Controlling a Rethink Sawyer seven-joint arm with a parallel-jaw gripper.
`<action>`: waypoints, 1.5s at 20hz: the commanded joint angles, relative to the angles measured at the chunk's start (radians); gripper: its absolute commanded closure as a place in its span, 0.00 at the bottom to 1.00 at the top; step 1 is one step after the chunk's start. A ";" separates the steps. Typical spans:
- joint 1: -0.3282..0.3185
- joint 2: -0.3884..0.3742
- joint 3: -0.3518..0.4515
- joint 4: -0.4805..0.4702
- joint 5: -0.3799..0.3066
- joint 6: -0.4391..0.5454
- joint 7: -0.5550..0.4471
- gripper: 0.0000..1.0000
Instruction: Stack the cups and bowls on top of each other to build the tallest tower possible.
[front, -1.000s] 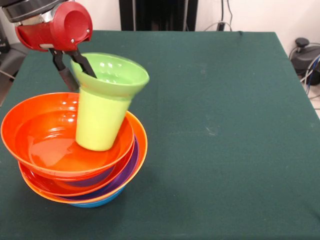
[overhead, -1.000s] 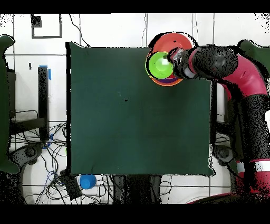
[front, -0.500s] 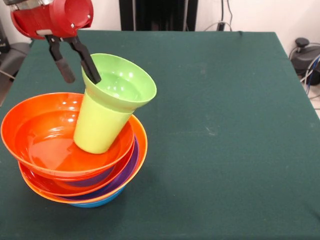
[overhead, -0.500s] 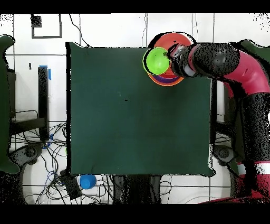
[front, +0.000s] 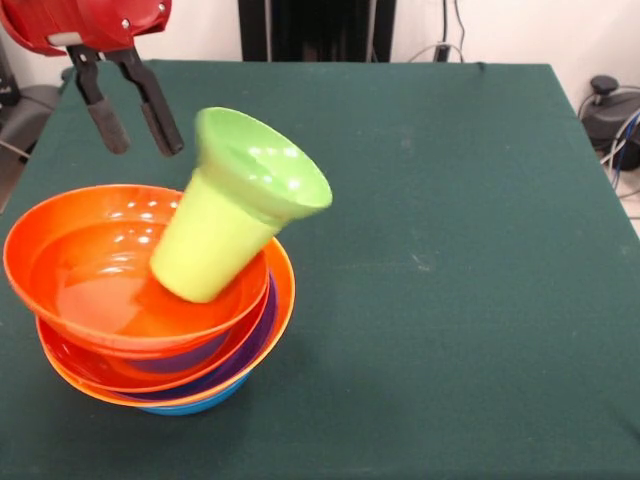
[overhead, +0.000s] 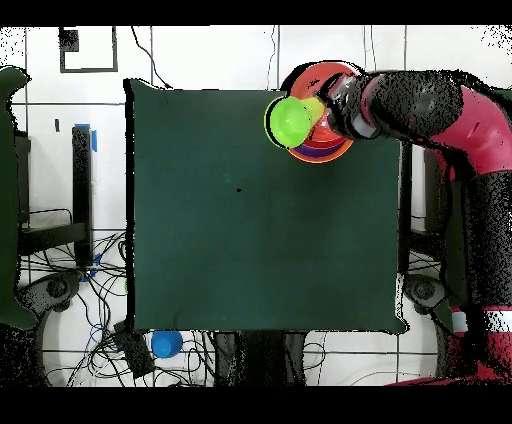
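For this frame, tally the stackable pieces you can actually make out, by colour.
Lime green: 2, the cup tipped over in the top bowl and the small bowl on its mouth.
Orange or red-orange bowls: 3 rims show.
Purple bowl: 1.
Blue bowl: 1 showing at the base.
Total visible: 7; others may be nested out of sight.

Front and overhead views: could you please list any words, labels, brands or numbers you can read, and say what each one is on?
None can be read in either view.
The gripper, the lime-green cup with the small green bowl on it, the stacked bowls and the green table cover carry no visible print.
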 joint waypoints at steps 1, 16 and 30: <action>0.044 0.019 -0.051 -0.033 -0.036 0.084 -0.092 0.00; 0.047 -0.008 -0.061 0.020 -0.033 0.044 -0.066 0.00; 0.065 -0.018 -0.077 0.043 -0.052 0.007 -0.048 0.00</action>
